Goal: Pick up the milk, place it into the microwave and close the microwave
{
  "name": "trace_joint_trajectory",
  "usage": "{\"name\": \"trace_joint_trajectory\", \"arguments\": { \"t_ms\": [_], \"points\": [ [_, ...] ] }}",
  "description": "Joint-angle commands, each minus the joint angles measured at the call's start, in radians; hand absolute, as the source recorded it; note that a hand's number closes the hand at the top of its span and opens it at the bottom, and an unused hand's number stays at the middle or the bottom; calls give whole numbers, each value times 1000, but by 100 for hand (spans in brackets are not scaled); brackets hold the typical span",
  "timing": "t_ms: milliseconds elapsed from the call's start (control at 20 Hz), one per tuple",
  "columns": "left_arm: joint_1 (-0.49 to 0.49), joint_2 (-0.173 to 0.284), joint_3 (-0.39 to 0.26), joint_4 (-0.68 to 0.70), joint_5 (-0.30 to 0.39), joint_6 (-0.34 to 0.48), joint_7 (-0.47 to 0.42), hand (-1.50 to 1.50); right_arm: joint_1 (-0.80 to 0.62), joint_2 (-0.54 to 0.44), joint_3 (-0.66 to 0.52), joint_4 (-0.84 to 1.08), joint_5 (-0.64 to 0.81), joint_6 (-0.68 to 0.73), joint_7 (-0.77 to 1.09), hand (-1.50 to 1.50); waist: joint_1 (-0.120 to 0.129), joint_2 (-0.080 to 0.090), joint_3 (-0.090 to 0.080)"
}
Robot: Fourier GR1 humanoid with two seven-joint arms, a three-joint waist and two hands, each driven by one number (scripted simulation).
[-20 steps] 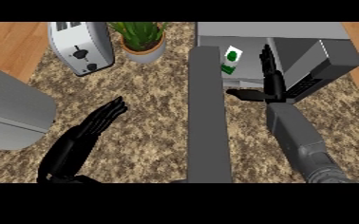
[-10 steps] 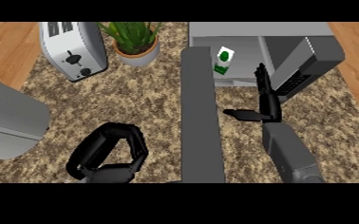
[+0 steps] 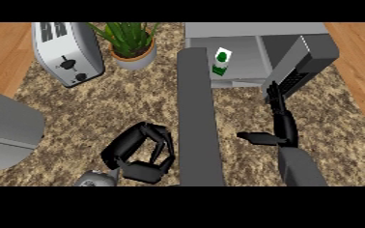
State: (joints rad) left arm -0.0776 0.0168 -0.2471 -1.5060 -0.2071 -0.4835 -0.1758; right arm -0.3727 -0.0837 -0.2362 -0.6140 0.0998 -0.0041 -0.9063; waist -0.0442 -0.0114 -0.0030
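The milk (image 3: 221,62), a white carton with a green mark, stands upright inside the open grey microwave (image 3: 249,31), at the left of its cavity. The microwave's door (image 3: 200,125) hangs open and reaches toward me as a long grey slab. My right hand (image 3: 282,121) is open to the right of the door, with its fingers (image 3: 275,92) straight and pointing at the microwave's front, below and right of the milk and apart from it. The thumb sticks out to the left. My left hand (image 3: 140,152) is left of the door, low in the view, curled shut on nothing.
A silver toaster (image 3: 65,53) stands at the back left beside a potted plant (image 3: 131,43). Part of a grey appliance (image 3: 16,131) shows at the left edge. The speckled counter (image 3: 107,106) has wooden floor beyond its far corners.
My left hand has gone from straight fingers to a curled fist. My right hand has drawn back from the milk, which stays in the microwave. The view has shifted slightly.
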Motion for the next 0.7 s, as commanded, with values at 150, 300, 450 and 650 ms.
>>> {"name": "trace_joint_trajectory", "arguments": {
  "t_ms": [150, 300, 450, 650],
  "points": [
    [-5, -16, -200, 113, -23, 110, -29, 150, 272, -3, 49, -395, -52, 73, 101, -150, -10, -1, -1],
    [-67, -17, -259, 228, -5, 131, -81, 150, 353, 27, 102, -566, -42, 66, 181, -150, -22, 1, -2],
    [-84, -17, -323, 238, -22, 157, -80, 150, 490, -22, 84, -772, -99, 118, 233, -150, -4, 2, 0],
    [-214, -17, -513, 355, 84, 370, -62, 150, 589, -8, 101, -924, -137, 147, 280, -150, -19, 9, 0]
  ]
}}
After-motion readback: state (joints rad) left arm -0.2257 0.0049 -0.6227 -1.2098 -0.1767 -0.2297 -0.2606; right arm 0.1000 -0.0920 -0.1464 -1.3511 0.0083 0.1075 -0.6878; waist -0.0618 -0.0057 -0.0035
